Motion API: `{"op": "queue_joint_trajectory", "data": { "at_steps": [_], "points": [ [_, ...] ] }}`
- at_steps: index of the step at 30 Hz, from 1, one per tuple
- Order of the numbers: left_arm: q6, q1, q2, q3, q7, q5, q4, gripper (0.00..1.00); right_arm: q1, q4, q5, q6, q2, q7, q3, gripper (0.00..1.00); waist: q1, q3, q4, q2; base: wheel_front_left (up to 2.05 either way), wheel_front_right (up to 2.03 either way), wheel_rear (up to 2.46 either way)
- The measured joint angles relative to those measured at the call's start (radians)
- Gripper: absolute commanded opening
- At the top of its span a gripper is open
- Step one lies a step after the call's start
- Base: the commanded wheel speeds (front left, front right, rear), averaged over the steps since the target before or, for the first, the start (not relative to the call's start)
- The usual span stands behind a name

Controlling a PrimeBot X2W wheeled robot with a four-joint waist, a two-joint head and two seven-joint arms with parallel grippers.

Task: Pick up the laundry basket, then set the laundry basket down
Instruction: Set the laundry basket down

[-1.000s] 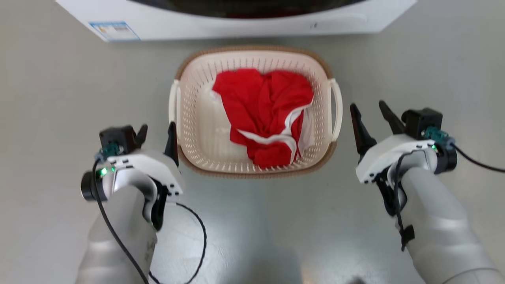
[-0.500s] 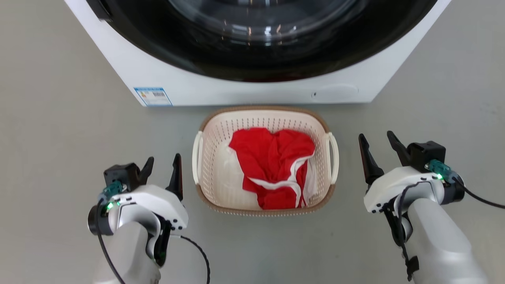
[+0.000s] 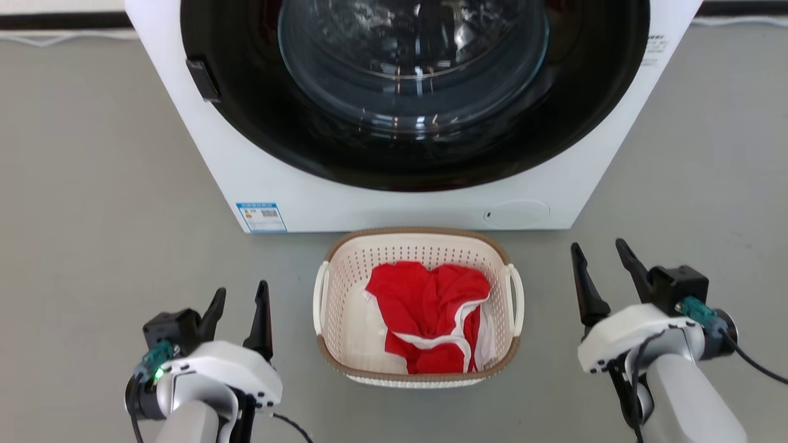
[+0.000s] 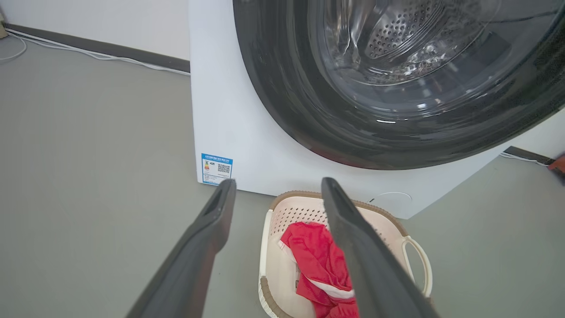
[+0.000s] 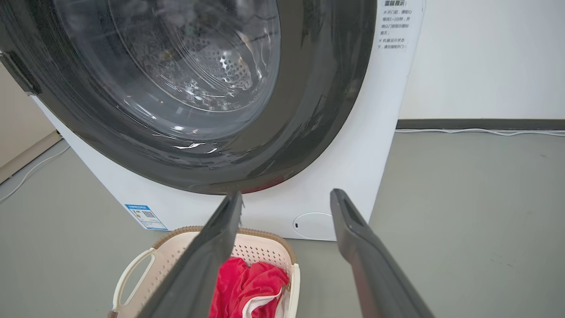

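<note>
As L/R end effectors [image 3: 242, 287] [image 3: 598, 243] flank basket [image 3: 418, 232], splayed

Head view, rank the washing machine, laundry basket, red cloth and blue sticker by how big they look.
1. washing machine
2. laundry basket
3. red cloth, lying inside the basket
4. blue sticker, clearly the smallest

The laundry basket [image 3: 345, 295] is matt perforated plastic; the garment [image 3: 431, 301] is soft red cloth; the washing machine door [image 3: 412, 67] is glossy glass.
</note>
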Motion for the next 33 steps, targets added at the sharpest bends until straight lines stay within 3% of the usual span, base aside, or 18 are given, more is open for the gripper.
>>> {"op": "queue_joint_trajectory", "data": {
  "at_steps": [19, 33],
  "points": [
    [0.034, 0.271, 0.004, 0.034, 0.000, -0.013, -0.189, 1.00, 0.270, -0.201, -0.008, 0.000, 0.005, 0.054, -0.027, 1.00, -0.0001, -0.170, -0.009, 0.0000, 0.00, 0.00, 0.00],
    [0.063, 0.349, 0.005, 0.034, 0.000, -0.039, -0.283, 1.00, 0.367, -0.339, -0.007, 0.000, 0.008, 0.122, -0.045, 1.00, -0.0001, -0.221, -0.016, 0.0000, 0.00, 0.00, 0.00]
  ]
}}
